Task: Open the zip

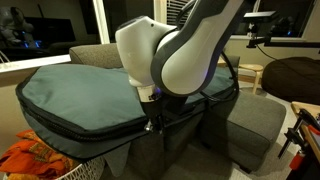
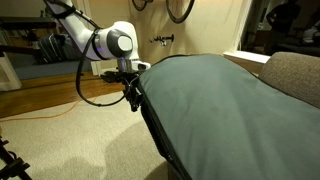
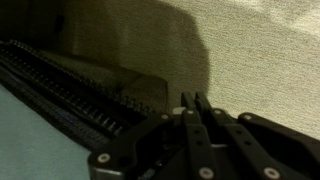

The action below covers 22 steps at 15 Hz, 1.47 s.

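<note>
Gripper (image 3: 190, 100) (pressed closed) beside zip (image 3: 70, 90) of bag (image 2: 210, 100), above carpet (image 2: 60, 140).

Carpet floor (image 2: 60, 140) free along zip (image 2: 155, 125) side of bag (image 2: 215, 100); sofa (image 2: 295, 75) blocks bag's far side.

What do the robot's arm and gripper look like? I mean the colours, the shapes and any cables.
The arm has smooth, rounded white shells with dark bands at the joints. A thin black cable runs beside it in a loop. The gripper is black, built of flat linked bars with small round pivots. No marking can be read in these views.
</note>
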### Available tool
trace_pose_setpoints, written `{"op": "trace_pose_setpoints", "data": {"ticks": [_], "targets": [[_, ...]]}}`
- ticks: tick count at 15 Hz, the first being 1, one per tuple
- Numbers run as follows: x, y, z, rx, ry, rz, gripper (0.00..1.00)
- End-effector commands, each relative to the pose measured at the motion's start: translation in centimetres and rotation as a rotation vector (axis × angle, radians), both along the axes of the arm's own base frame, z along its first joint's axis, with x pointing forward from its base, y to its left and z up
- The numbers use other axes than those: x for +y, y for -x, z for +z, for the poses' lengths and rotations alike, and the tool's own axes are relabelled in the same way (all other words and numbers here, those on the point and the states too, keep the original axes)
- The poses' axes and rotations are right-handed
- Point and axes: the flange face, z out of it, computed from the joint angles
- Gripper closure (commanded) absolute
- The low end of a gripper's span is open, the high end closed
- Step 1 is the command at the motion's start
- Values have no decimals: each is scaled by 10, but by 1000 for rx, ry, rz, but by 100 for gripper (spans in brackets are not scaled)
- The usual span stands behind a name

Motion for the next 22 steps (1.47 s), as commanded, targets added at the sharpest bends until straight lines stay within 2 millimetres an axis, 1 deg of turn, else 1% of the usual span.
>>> {"op": "trace_pose_setpoints", "data": {"ticks": [1,9,14,17,22], "targets": [[48,21,30,28,9,17,95],[72,19,37,42,46,19,95],[94,21,40,47,68,36,95],[104,22,40,49,86,40,95],[113,22,35,58,118,49,95]]}}
